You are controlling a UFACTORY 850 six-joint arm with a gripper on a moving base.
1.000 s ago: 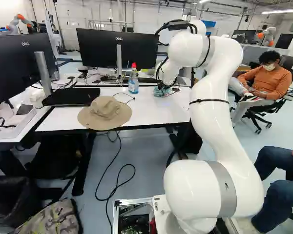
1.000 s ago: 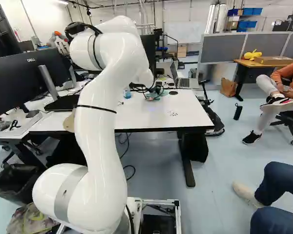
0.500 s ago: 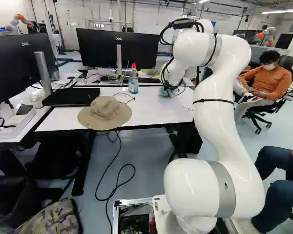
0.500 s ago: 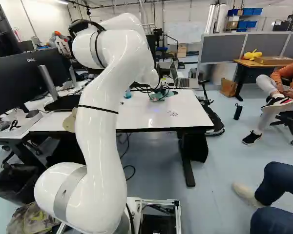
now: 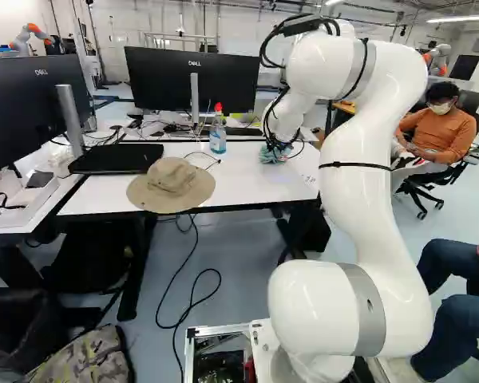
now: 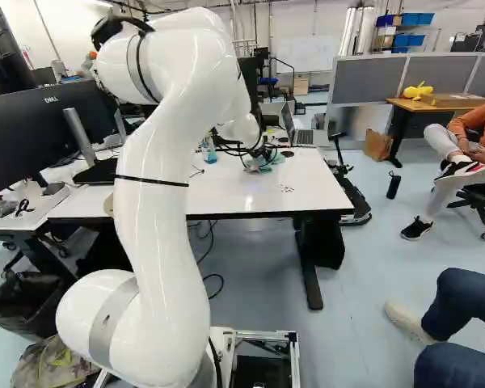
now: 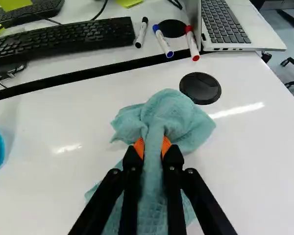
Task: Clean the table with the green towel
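At the left of the left base view, a black flat-panel monitor [image 5: 32, 108] stands on a silver metal post. Right of it, a tan, soft fabric hat [image 5: 172, 179] with a broad round brim lies at the near edge of the smooth, glossy white tabletop [image 5: 243, 179]. Beyond it stands a clear plastic bottle [image 5: 218, 137] with blue contents and a red top. Next comes the black two-finger gripper [image 5: 277, 144] at the end of the smooth white arm [image 5: 355, 175], its orange pads [image 7: 139, 147] clamped on the blue-green cloth towel [image 7: 169, 115] from both sides. The towel is over the tabletop, bunched into soft, rounded folds ahead of the fingers, its waffle-like weave showing beneath them. Just beyond those folds sits a flat, round black disc [image 7: 200, 88]; farther off is a silver laptop [image 7: 225, 24] with black keys.
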